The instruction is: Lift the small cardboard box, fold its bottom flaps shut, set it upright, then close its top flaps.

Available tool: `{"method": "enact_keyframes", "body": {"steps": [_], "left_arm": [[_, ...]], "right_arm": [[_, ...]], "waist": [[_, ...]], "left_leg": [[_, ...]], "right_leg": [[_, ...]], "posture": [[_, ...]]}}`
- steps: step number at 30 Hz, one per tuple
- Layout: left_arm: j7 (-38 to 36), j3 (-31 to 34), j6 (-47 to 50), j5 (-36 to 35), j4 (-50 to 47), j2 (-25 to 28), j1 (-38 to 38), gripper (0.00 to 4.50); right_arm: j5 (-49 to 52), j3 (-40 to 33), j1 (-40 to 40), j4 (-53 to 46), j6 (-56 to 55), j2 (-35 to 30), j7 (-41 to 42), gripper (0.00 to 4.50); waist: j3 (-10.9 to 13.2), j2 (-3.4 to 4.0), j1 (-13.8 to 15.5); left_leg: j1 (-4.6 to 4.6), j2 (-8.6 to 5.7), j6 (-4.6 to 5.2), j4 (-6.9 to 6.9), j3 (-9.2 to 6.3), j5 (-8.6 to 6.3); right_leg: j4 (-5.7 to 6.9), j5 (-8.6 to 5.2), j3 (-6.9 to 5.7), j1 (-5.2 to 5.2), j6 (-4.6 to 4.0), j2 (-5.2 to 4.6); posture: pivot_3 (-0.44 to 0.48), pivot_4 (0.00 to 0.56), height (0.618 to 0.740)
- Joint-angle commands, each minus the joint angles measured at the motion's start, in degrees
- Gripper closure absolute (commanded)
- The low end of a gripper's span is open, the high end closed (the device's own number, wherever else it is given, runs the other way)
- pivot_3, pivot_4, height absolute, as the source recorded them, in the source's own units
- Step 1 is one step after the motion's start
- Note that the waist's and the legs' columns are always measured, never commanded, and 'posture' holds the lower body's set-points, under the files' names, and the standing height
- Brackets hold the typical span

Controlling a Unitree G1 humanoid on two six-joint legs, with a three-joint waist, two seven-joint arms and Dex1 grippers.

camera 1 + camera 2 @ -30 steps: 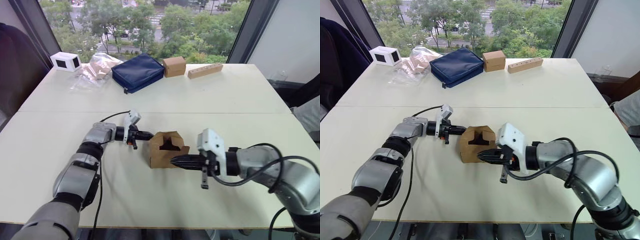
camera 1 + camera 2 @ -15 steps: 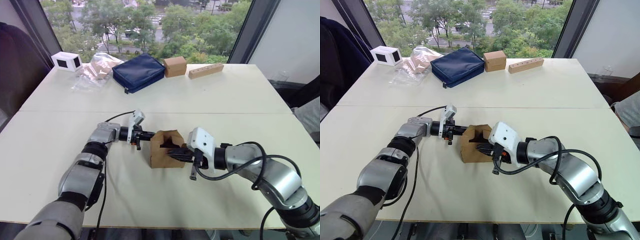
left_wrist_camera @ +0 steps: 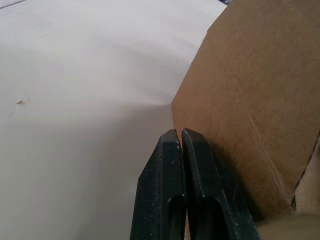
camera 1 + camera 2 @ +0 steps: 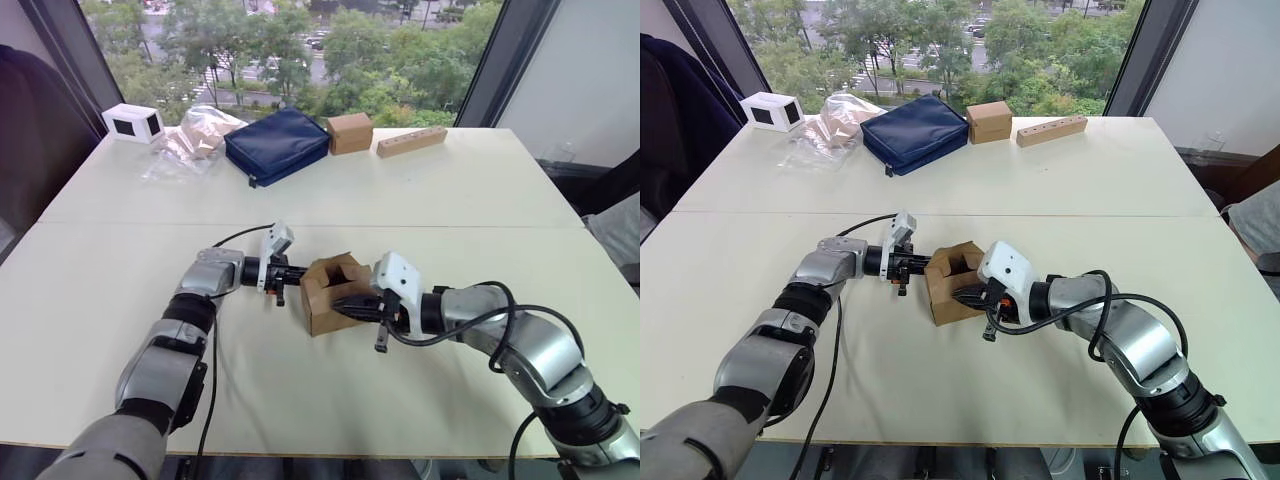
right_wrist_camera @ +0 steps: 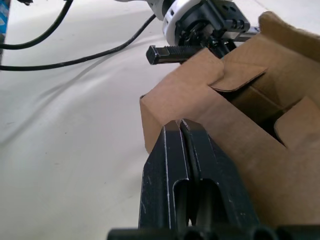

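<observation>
Brown corrugated cardboard marks the small cardboard box [image 4: 334, 294], which sits near the middle of the pale table [image 4: 420, 190], tilted on a lower edge so that its open end faces up and toward the far side; the flaps [image 5: 239, 75] at that open end are partly folded inward, leaving a dark gap into the hollow interior; which end's flaps these are cannot be told.

The left gripper [image 4: 297, 271] reaches in from the robot's left, its two black fingers [image 3: 175, 150] pressed together with nothing between them; the wrist view shows their tips right against the box's side wall, close to a vertical corner.

The right gripper [image 4: 340, 310] comes in from the robot's right, low against the box's near wall; its fingers [image 5: 181, 137] are likewise closed flat on each other and hold nothing; their tips lie on the wall just below the rim of the open end.

A black cable [image 4: 855, 226] loops on the table behind the left wrist.

Along the far edge of the table, well apart from the work, stand a white device box [image 4: 132, 122], a crumpled clear plastic bag [image 4: 190, 136], a navy blue zip pouch [image 4: 276, 145], a second neat brown box [image 4: 349, 131] and a long wooden block with holes [image 4: 411, 141]; the pouch and the neat box sit just beside each other.
</observation>
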Motion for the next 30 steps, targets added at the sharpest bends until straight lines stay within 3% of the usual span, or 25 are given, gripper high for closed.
{"method": "enact_keyframes", "body": {"steps": [1, 10, 23, 30], "left_arm": [[0.3, 1.4, 0.9, -1.2, -3.6, 0.5, 0.7, 4.4], [-0.2, 0.2, 3.7, -2.3, -6.7, -1.3, 1.1, 4.4], [0.1, -0.4, -2.1, 0.8, 2.7, -5.1, -3.3, 4.4], [2.7, 3.1, -3.7, 0.0, 1.8, -0.6, -3.8, 4.4]], "right_arm": [[1.2, -1.2, -1.0, -1.3, -0.1, 0.8, 0.7, 4.5], [2.9, -1.5, -1.6, -0.5, 1.5, 2.7, 1.2, 4.5], [5.7, -4.1, 0.2, -3.4, 6.0, 1.6, -0.8, 4.5], [4.8, -4.1, 0.4, -2.0, 5.4, 1.0, -1.0, 4.5]], "waist": [[0.0, 0.0, 0.0], [0.0, 0.0, 0.1], [0.0, 0.0, 0.2], [0.0, 0.0, -0.2]], "left_leg": [[0.0, 0.0, 0.0, 0.0, 0.0, 0.0], [0.0, -0.01, 0.0, 0.01, 0.0, 0.0], [0.0, -0.01, 0.0, 0.01, 0.0, 0.0], [0.01, 0.0, 0.0, 0.01, 0.0, 0.0]], "right_leg": [[0.0, 0.0, 0.0, 0.0, 0.0, 0.0], [0.01, 0.0, 0.01, 0.01, 0.0, -0.01], [0.01, 0.0, 0.0, 0.0, 0.0, 0.0], [0.01, 0.0, 0.0, -0.01, 0.0, 0.02]], "posture": [[0.0, 0.15, 0.74], [0.0, 0.15, 0.74], [0.0, 0.15, 0.74], [0.0, 0.15, 0.74]]}}
